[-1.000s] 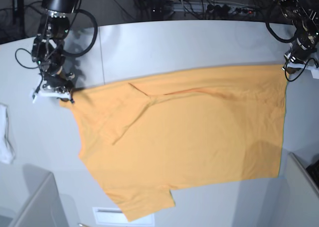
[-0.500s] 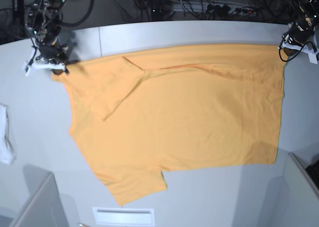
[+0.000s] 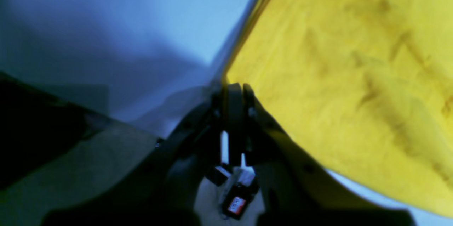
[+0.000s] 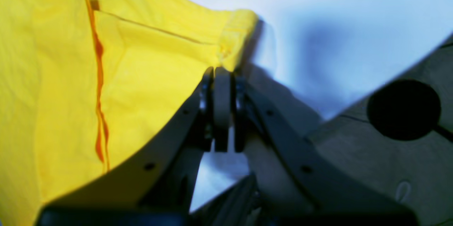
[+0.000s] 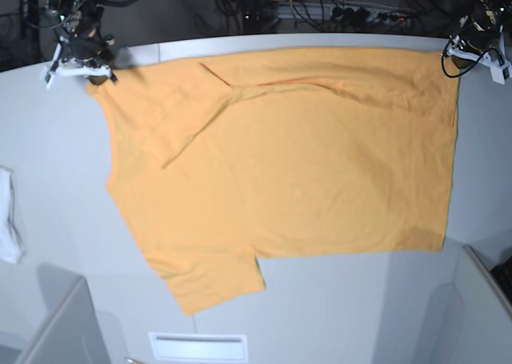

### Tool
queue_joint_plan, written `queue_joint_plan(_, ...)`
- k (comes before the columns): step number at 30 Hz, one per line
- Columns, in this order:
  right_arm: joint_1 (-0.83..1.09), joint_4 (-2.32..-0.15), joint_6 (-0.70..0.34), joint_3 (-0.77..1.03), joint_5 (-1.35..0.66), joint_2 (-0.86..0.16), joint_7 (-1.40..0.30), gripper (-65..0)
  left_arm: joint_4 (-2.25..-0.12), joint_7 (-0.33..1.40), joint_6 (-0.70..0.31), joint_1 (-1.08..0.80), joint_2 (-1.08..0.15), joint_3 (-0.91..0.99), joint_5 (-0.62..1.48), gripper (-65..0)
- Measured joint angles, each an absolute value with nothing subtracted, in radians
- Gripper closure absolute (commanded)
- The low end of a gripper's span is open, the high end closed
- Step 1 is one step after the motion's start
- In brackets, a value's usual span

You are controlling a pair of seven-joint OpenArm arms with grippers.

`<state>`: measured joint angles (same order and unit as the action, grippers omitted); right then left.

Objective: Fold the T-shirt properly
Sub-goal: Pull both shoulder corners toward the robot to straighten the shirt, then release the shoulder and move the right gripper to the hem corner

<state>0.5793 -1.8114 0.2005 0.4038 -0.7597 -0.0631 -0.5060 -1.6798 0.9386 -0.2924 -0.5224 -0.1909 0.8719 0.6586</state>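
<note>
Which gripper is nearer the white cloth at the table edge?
Right. The right gripper is shut on the T-shirt corner at the far end of the same side as the white cloth; the left gripper pinches the opposite far corner, across the table.

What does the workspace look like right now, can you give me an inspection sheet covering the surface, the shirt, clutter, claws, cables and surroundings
Surface: pale grey table, bare along the near side.
Job's things: orange T-shirt spread flat, plain side up, not folded; one sleeve points to the near edge, the other is folded in near the far-left corner.
Clutter: small white cloth at the left edge, apart from the shirt; a white slotted plate at the near edge.
Claws: left claw shut on the T-shirt's corner; right claw shut on its sleeve hem.
Cables: black cable bundles behind the table; loops hang on both arms.
Surroundings: grey panels at both near corners.
</note>
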Motion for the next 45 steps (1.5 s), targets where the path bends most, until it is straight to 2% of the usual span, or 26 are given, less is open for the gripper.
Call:
queue_joint_plan(17,0.643,-1.814,0.2,0.404,-0.76,-0.044,-0.501,0.0,-1.681,0.936,-0.3,-0.519,-0.194,0.872,0.655,0.0)
queue_joint_plan(23,0.658,-1.876,0.2,0.404,-0.758,-0.044,-0.501,0.0,-1.681,0.936,-0.3,-0.522,-0.194,0.872,0.654,0.0)
queue_joint_plan(26,0.67,-1.899,0.2,0.404,-0.756,-0.044,-0.501,-18.2,-1.68,0.935,-0.3,-0.521,-0.194,0.872,0.655,0.0)
queue_joint_plan(27,0.675,-1.904,0.2,0.404,-0.756,-0.044,-0.503,-21.6,-1.68,0.936,-0.3,-0.522,-0.194,0.872,0.655,-3.5)
queue_joint_plan(28,0.678,-1.908,0.2,0.404,-0.756,-0.044,-0.502,-23.1,-1.68,0.936,-0.3,-0.521,-0.194,0.872,0.655,-9.7)
queue_joint_plan(32,0.679,-1.909,0.2,0.404,-0.756,-0.044,-0.502,-21.6,-1.68,0.937,-0.3,-0.521,-0.192,0.888,0.656,-33.1)
queue_joint_plan(35,0.679,-1.911,0.2,0.424,-0.759,-0.043,-0.506,-21.6,-1.684,0.94,-0.304,-0.514,-0.188,0.976,0.659,-44.8)
queue_joint_plan(38,0.666,-1.913,0.201,0.477,-0.755,-0.044,-0.498,-21.6,-1.686,0.937,-0.297,-0.511,-0.196,1.068,0.656,-49.0)
queue_joint_plan(42,0.585,-1.942,0.199,0.478,-0.754,-0.062,-0.504,-21.9,-1.755,0.948,-0.299,-0.465,-0.192,1.139,0.658,-48.7)
queue_joint_plan(45,0.495,-1.941,0.199,0.422,-0.75,-0.117,-0.521,-21.9,-1.852,0.946,-0.291,-0.457,-0.198,1.098,0.637,-48.5)
